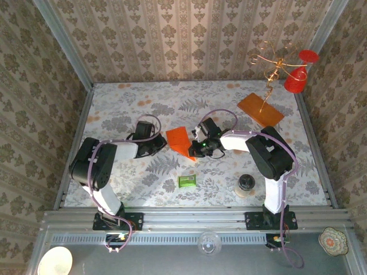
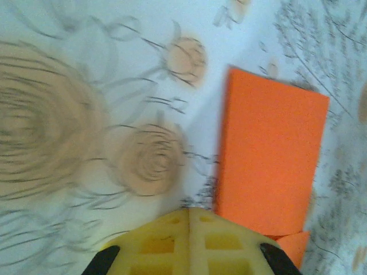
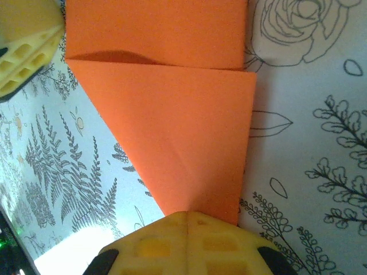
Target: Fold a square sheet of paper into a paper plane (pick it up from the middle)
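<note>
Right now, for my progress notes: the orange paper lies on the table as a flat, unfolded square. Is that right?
No. The orange paper lies on the table, but already folded: the right wrist view shows a triangular flap creased over it.

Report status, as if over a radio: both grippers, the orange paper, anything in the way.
Left gripper shut, beside the orange paper. Right gripper shut, at its pointed end. Paper part-folded, lying flat. Green packet lies apart.
</note>
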`<state>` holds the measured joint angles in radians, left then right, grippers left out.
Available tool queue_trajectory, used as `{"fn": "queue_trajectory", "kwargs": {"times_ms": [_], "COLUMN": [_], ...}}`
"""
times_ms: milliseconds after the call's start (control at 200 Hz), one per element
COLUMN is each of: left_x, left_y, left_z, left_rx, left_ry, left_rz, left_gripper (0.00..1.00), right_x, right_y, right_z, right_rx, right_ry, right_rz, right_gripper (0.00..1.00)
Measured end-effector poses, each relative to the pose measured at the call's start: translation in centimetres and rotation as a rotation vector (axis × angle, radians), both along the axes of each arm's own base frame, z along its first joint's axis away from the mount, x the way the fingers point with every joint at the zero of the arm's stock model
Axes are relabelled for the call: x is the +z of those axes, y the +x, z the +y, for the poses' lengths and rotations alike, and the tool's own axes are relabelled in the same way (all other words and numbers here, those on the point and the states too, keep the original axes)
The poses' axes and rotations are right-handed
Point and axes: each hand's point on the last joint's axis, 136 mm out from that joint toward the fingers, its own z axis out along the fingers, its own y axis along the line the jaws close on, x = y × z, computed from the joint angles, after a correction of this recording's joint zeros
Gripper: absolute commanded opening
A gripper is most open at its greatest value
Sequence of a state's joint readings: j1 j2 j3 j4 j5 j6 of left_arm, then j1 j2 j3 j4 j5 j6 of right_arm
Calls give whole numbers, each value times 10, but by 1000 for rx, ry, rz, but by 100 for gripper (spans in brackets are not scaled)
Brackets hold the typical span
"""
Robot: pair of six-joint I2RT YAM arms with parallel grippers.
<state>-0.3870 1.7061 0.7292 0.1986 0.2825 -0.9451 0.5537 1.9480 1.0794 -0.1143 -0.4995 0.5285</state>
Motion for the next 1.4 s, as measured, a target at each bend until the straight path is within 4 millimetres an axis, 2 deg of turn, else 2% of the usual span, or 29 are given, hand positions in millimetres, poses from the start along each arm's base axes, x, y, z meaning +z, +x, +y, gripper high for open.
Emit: {"fn": "queue_trajectory", "kwargs": {"times_ms": [105, 225, 370, 475, 770, 1040, 1225, 1400], "left_x": [11, 31, 40, 39, 38, 12, 12, 20], "left_y": [0, 0, -9, -19, -36, -45, -40, -32], "left_z": [8, 4, -8, -14, -33, -42, -46, -52], "left_rx": [8, -5, -50, -71, -123, -140, -135, -138], "left_ry": [21, -2, -58, -81, -149, -158, -175, -200], "left_rz": [2, -26, -10, 26, 82, 171, 172, 152], "left_gripper": [12, 23, 33, 38, 42, 41, 35, 34], "right_x": [4, 19, 54, 63, 41, 14, 10, 8], "right_y": [-2, -1, 11, 17, 13, 12, 12, 12], "right_z": [-3, -5, 2, 6, 3, -3, -4, -4], "right_rx": [-13, -33, -54, -66, -86, -104, -106, -107], "right_ry": [4, 24, 91, 122, 103, 46, 39, 38], "right_rz": [5, -9, -91, -123, -74, -31, -27, -24], "right_gripper": [17, 29, 35, 37, 34, 32, 30, 29]}}
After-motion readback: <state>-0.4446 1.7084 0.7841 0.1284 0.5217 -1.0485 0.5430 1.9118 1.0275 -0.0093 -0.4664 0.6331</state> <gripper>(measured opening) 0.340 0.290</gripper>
